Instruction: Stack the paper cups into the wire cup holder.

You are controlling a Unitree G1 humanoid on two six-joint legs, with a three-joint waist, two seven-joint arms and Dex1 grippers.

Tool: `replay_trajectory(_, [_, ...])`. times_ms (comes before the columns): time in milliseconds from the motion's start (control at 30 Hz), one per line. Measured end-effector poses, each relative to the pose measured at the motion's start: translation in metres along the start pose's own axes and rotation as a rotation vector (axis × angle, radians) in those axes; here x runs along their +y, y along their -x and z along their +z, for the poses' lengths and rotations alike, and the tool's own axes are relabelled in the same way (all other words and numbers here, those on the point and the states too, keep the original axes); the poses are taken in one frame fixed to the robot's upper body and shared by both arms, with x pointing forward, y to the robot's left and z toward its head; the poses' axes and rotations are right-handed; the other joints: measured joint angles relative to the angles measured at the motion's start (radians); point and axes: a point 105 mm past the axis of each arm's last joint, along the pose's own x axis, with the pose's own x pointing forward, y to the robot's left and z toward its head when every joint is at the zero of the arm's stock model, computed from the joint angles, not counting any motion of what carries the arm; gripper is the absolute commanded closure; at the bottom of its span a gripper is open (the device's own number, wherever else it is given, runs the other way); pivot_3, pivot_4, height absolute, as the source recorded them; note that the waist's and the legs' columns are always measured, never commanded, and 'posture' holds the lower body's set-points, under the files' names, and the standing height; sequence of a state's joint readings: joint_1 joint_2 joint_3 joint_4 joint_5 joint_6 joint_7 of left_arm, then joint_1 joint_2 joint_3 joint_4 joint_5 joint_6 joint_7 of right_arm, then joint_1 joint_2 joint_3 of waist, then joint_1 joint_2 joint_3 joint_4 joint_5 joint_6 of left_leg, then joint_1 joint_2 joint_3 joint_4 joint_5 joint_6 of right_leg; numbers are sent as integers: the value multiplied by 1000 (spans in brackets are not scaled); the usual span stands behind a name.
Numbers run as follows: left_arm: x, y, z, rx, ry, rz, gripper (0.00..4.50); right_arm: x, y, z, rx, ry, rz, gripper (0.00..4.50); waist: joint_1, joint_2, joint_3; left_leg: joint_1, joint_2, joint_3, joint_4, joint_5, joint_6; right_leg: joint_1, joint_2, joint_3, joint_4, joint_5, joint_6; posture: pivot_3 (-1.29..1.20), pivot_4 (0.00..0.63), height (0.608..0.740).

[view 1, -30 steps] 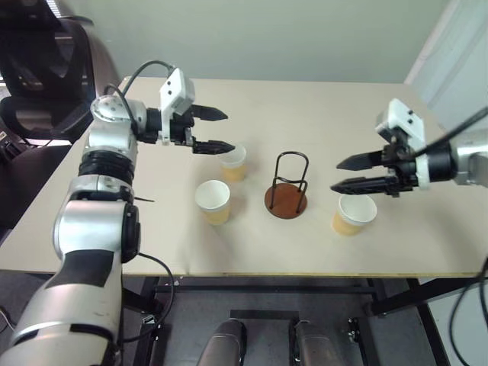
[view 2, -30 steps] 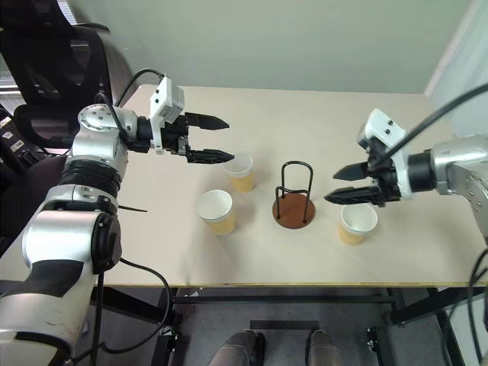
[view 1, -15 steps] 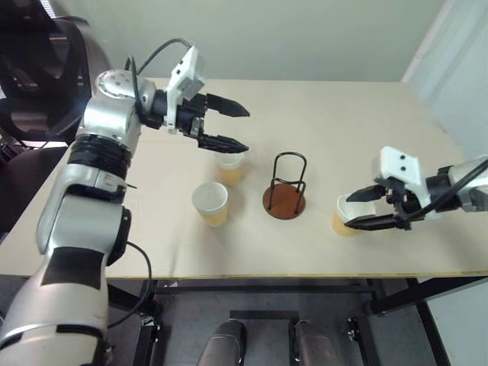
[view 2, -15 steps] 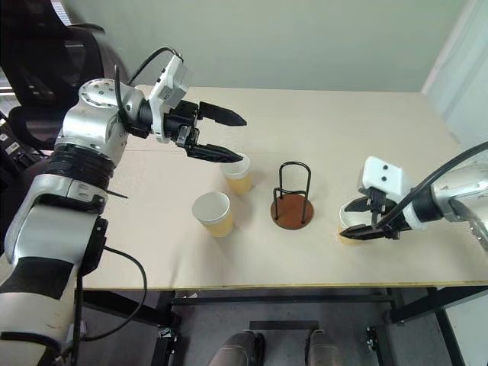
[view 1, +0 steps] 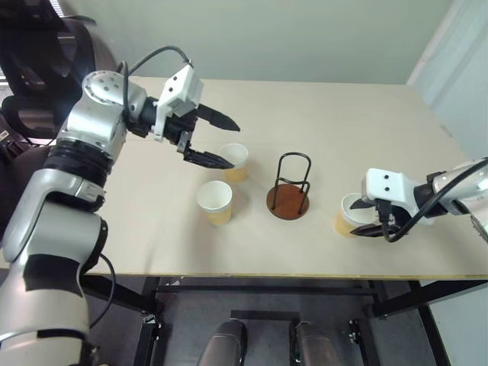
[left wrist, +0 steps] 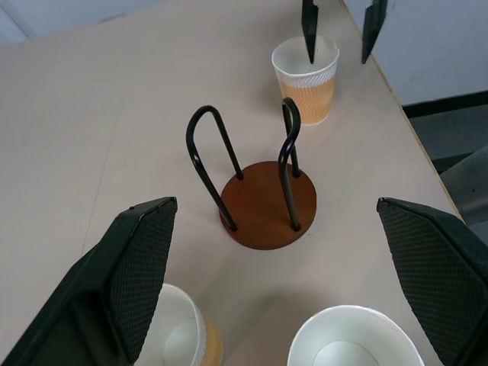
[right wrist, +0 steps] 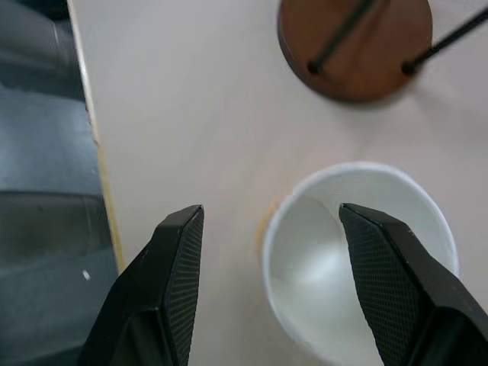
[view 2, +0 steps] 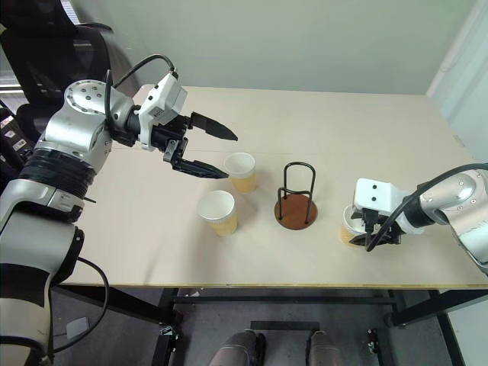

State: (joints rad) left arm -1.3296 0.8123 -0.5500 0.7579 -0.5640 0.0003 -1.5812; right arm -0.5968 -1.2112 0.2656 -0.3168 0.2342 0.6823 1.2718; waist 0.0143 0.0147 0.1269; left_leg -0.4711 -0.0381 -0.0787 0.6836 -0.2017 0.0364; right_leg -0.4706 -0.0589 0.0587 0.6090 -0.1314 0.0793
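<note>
My right pincer [view 1: 371, 219]: down at the cup on my right, part open, straddling the near wall of the cup; in the right wrist view one finger [right wrist: 393, 282] sits inside the white mouth, the other finger [right wrist: 164, 290] outside over bare worktop. I cannot tell whether either finger touches the wall; nothing is lifted.
Right cup [view 1: 349, 215]: upright on the worktop [view 1: 335, 122], near its front edge, just beside the wire cup holder on its right side.
My left pincer [view 1: 223, 141]: spread wide, empty, hanging above the worktop, pointing across toward my right and a little downward.
Far cup [view 1: 235, 161]: upright, just below and beyond my left pincer's lower fingertip, apart from it.
Near cup [view 1: 215, 201]: upright, below my left pincer, closer to the front edge than the far cup, near it but not touching.
Wire cup holder [view 1: 289, 200]: upright on its reddish-brown disc base, black loops empty, standing between the two left cups and the right cup; in the left wrist view it lies straight ahead between my left fingers, well apart from them.
</note>
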Motion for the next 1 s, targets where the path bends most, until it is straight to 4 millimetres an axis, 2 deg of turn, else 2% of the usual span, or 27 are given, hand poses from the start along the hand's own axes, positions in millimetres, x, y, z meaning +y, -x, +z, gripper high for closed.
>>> replay_trajectory(167, [-4,1,-3,-4,4,-7,0,1,-5,-22,86,24,26,1687,-2,0,0,0,0,1,-1,0,0,-1,1,-1,0,-1,0,0,150,740])
replay_trajectory(333, [-5,0,-1,-19,-2,-12,0,3,-5,-24,104,60,44,1687,-3,0,0,1,0,1,-1,0,0,0,1,-1,0,-1,0,0,150,740])
replay_trajectory(433, [-4,-1,2,-42,-10,-10,0,4,-10,-21,99,83,50,2261,-3,0,0,1,0,0,0,0,0,1,1,-1,0,-1,0,0,150,740])
replay_trajectory(633, [-1,1,4,-74,-11,12,0,16,-20,-22,113,141,96,4373,-3,0,0,1,0,1,-1,0,0,1,1,0,0,-1,0,0,150,740])
replay_trajectory(767, [3,5,5,-94,-8,42,0,15,-19,-20,119,169,89,4475,-3,0,0,1,1,0,-1,0,0,1,1,-1,0,-1,0,0,150,740])
replay_trajectory(1000, [10,26,10,-95,-5,113,0,21,-15,-11,88,146,143,4475,-5,0,0,0,0,1,-2,0,-1,0,1,0,-1,-1,0,0,150,740])
